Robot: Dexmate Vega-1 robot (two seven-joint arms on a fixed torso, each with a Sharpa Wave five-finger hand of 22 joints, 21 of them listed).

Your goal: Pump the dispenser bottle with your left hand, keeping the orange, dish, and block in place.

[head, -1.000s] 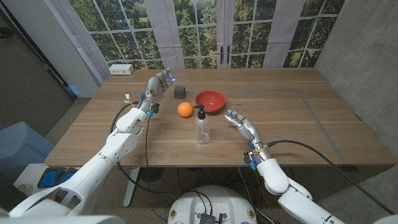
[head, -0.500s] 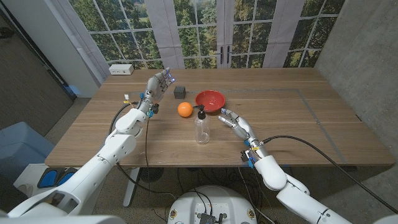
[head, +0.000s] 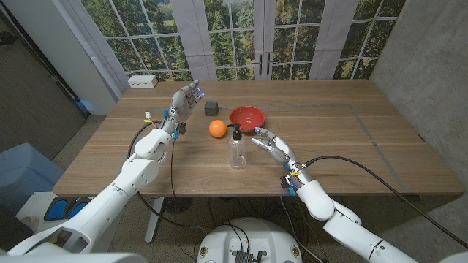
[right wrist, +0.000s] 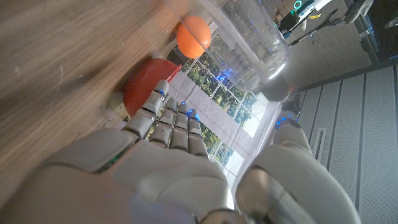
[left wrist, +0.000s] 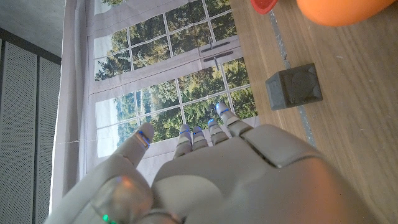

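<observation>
The bottle (head: 237, 148) stands upright at the centre of the head frame, on the bench (head: 351, 146), its black pump on top. The orange (head: 217, 128) sits just to its upper left, the red dish (head: 247, 117) just above it, and the dark block (head: 211, 107) above the orange.

The left robot hand (head: 187, 98) is raised at upper left of centre, fingers spread and holding nothing — well apart from the pump. The right robot hand (head: 271, 145) is just right of the bottle, fingers apart and reaching towards it; contact cannot be confirmed.

Judgement: the step in hand is the approach. The left robot hand should come down onto the pump from above, passing over the orange rather than sweeping through it, and press straight down so the bottle does not tip towards the dish.

Against the frame one second earlier, the right robot hand has moved left towards the bottle — the left has barely shifted, and all four items hold position.
</observation>
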